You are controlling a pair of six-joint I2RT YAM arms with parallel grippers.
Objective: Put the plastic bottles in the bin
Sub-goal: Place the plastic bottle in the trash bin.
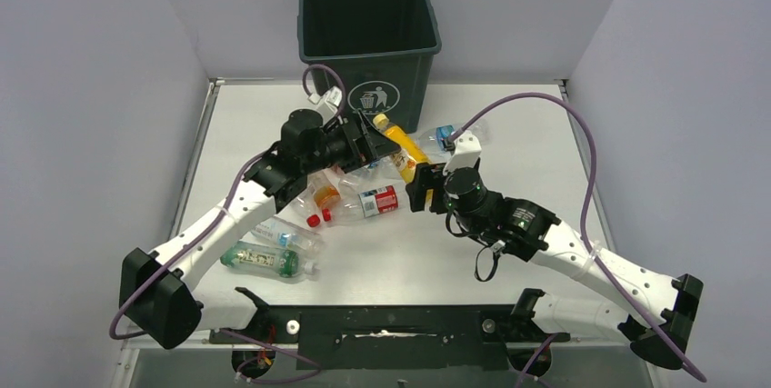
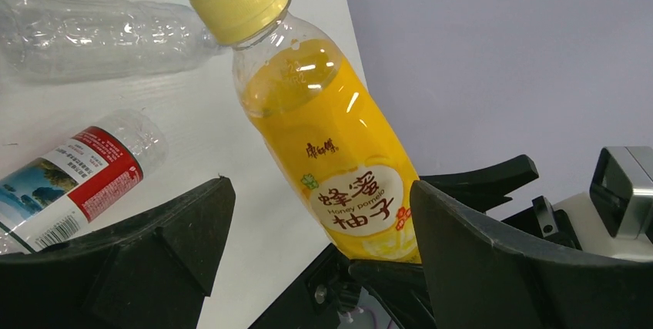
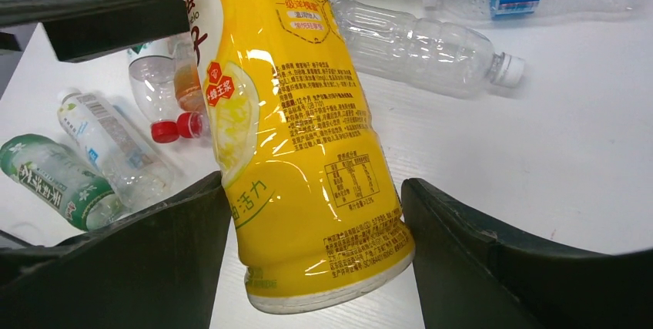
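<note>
A yellow-labelled plastic bottle (image 1: 400, 150) with a yellow cap hangs tilted above the table, in front of the dark green bin (image 1: 368, 34). My right gripper (image 3: 312, 182) is shut on its base, both fingers against the label. My left gripper (image 2: 319, 190) stands open around the same bottle (image 2: 331, 152): the right finger is beside the label and a wide gap shows on the left. Other plastic bottles lie on the table: a red-labelled one (image 1: 371, 202), a green-labelled one (image 1: 259, 259), a blue-labelled one (image 1: 443, 137) and a bare clear one (image 3: 423, 48).
The loose bottles lie mostly under and right of the left arm, with an orange-capped one (image 1: 325, 195) among them. The bin stands at the table's far edge against the back wall. Purple cables loop over both arms.
</note>
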